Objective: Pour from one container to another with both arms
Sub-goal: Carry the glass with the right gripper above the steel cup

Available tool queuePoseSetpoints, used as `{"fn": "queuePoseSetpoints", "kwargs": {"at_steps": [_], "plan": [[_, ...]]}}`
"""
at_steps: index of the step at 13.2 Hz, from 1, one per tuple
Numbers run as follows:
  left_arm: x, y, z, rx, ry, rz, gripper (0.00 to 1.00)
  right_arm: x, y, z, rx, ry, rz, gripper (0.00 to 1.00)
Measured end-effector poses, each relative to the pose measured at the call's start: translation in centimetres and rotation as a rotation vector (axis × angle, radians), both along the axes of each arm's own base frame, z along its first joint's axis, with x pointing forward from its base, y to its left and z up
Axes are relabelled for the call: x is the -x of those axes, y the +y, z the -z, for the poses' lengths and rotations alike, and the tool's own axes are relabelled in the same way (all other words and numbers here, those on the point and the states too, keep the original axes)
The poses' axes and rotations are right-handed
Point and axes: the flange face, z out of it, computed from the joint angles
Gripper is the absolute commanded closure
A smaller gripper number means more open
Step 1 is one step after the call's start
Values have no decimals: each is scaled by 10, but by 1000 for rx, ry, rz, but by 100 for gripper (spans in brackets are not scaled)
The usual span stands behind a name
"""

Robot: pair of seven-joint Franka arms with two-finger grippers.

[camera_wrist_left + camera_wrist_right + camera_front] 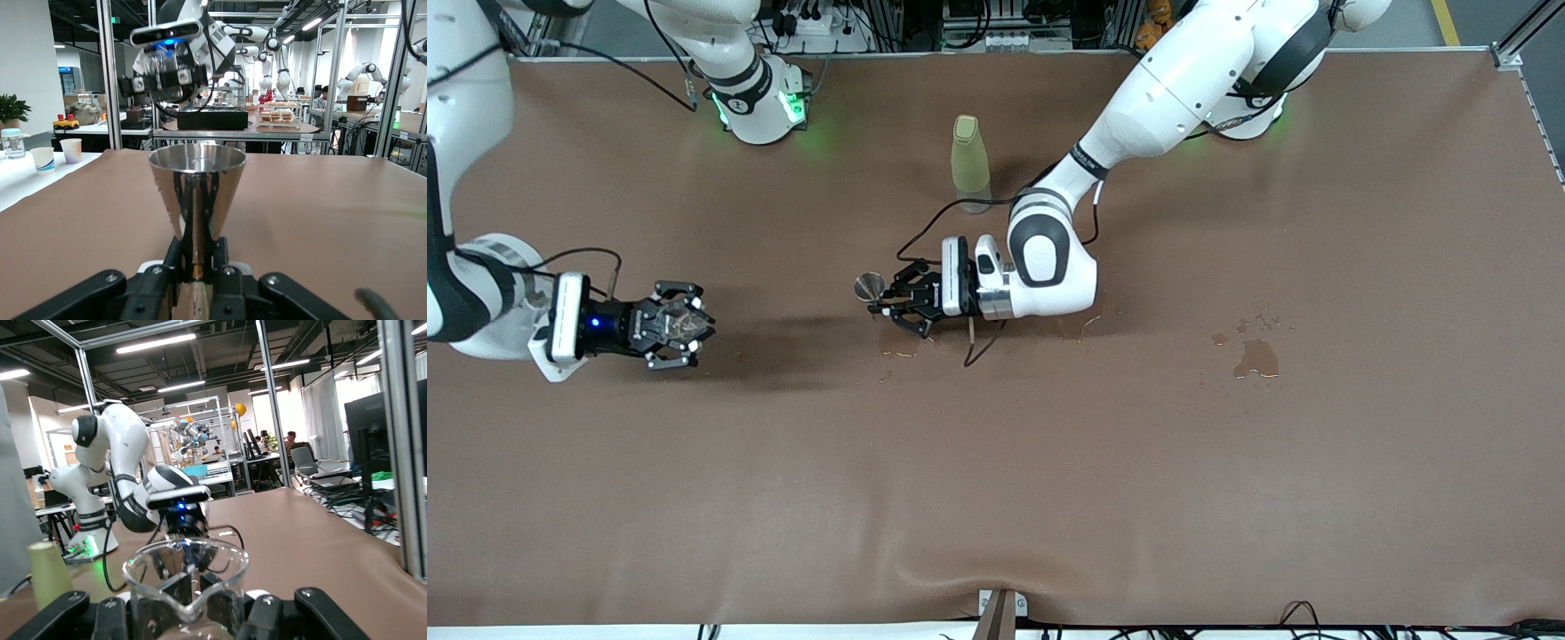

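Note:
A shiny steel cone-shaped cup [869, 285] is held upright well above the middle of the table. My left gripper [898, 304] is shut on its narrow lower part. In the left wrist view the cup [197, 190] rises from between the black fingers [175, 257] of the left gripper [197, 261]. Toward the right arm's end of the table, my right gripper [683, 331] is shut on a clear glass beaker [679, 316]. The beaker [190, 577] has a pouring lip and is at the bottom middle of the right wrist view, with the right gripper [200, 597] around it. The two containers are well apart.
A pale yellow-green bottle [970, 162] stands on the brown table [1049, 462], farther from the front camera than the left gripper. Wet spill patches lie under the left gripper [898, 345] and toward the left arm's end [1256, 356]. A black cable [925, 227] loops beside the bottle.

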Motion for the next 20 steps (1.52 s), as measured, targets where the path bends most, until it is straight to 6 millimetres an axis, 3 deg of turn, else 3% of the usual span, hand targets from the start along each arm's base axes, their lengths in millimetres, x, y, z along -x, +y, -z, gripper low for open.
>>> {"fn": "queuePoseSetpoints", "kwargs": {"at_steps": [2, 7, 15, 20], "plan": [[4, -4, -1, 1, -2, 7, 100, 13, 15, -12, -5, 20, -19, 100], [8, -7, 1, -8, 8, -6, 100, 35, 48, -17, -26, 42, -56, 100], [13, -13, -1, -6, 10, -5, 100, 60, 148, -12, -53, 78, 1, 100], [12, -12, -1, -12, 10, -9, 100, 72, 190, -23, -51, 73, 44, 100]]}}
